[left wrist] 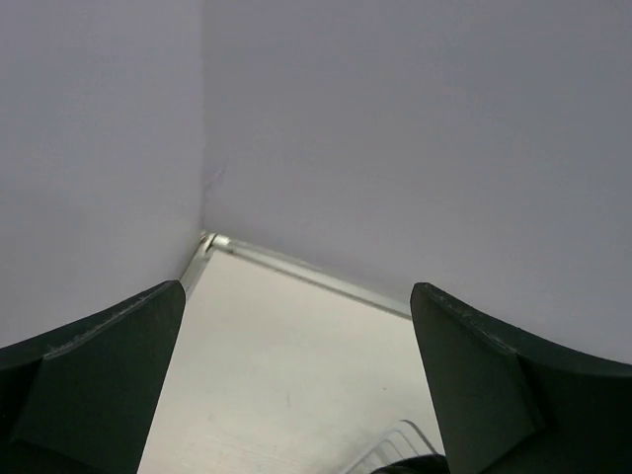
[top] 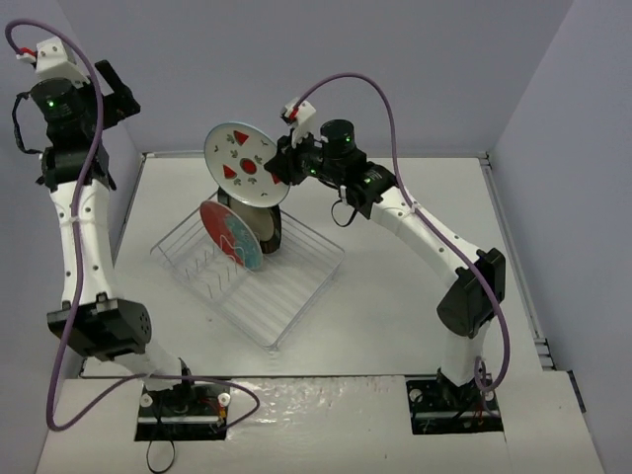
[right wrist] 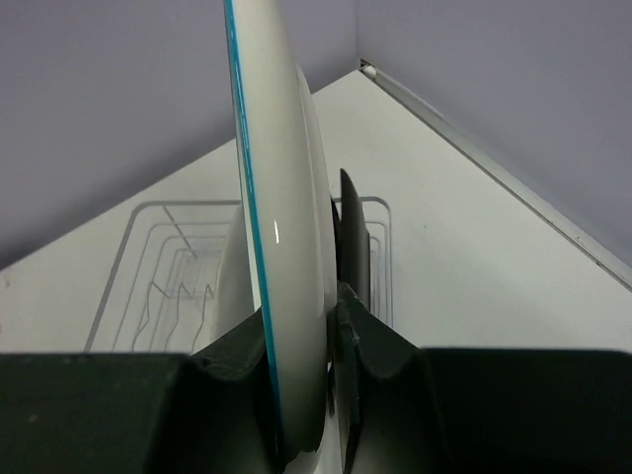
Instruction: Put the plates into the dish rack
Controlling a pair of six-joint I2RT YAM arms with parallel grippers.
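My right gripper [top: 280, 170] is shut on the rim of the smaller white plate with red triangles [top: 242, 161] and holds it upright above the far end of the dish rack [top: 286, 296]. In the right wrist view the plate [right wrist: 286, 227] is edge-on between my fingers [right wrist: 375, 346], with the rack [right wrist: 148, 247] below. The red-and-teal floral plate [top: 227, 235] stands in the rack. A black square plate [top: 275, 233] with a beige centre stands behind it. My left gripper [top: 114, 94] is open and empty, raised at the far left; the left wrist view [left wrist: 296, 395] shows its jaws wide apart.
Grey walls enclose the white table [top: 415, 267] at the back and on both sides. A corner of the rack [left wrist: 395, 439] shows at the bottom of the left wrist view. The right arm's cable [top: 390, 118] loops above the table.
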